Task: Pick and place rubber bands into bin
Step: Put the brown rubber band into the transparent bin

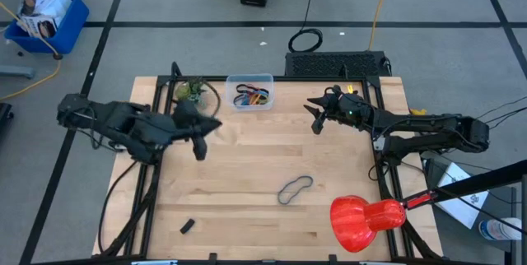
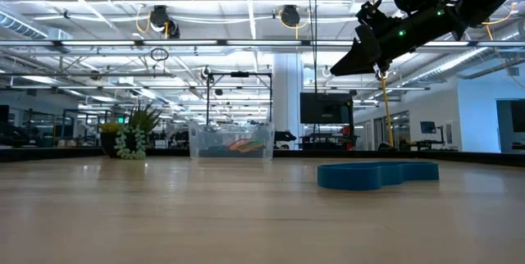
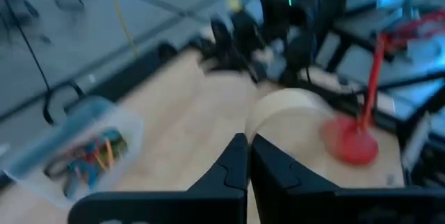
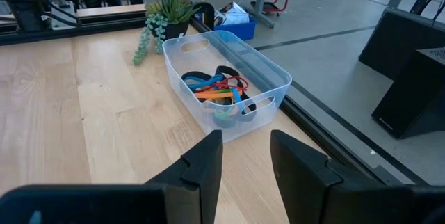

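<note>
Blurred bands (image 3: 87,158) inside bin (image 3: 76,130)

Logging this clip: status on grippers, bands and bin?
Left gripper shut, holding a band, above table. Right gripper open, empty, near the bin. Most rubber bands binned; one blue band loose on table. Nothing blocking.
</note>
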Robot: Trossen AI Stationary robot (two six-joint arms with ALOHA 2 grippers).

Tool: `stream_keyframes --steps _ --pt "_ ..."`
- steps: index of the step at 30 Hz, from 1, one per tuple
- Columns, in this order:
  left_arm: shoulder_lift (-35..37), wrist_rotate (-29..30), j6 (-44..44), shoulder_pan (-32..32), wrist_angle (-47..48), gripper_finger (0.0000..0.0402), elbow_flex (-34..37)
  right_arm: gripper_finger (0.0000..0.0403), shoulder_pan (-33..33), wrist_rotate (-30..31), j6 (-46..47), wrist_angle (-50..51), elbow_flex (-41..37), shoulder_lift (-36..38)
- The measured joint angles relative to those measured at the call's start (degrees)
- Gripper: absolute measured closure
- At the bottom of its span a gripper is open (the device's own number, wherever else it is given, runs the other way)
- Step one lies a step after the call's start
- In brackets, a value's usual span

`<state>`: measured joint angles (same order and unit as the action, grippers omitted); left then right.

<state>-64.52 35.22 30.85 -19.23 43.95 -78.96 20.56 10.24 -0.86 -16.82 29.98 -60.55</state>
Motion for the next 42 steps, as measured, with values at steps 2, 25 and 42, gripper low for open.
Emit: stream_keyframes --steps 2,25,42 --pt "0.7 1.4 -2.4 0.9 -2.9 0.0391 0.0 0.0287 0.0 0.0 0.0 0.0 0.0 0.0" --pt "-11.8 -25.3 -23.2 43.2 -15.7 0.0398 0.0 0.0287 0.0 0.2 0.2 0.0 0.0 0.0" --pt "-37.8 -26.3 -25.9 52.1 -15.4 0.0396 0.0 0.0287 0.0 0.2 1.6 0.0 0.0 0.0"
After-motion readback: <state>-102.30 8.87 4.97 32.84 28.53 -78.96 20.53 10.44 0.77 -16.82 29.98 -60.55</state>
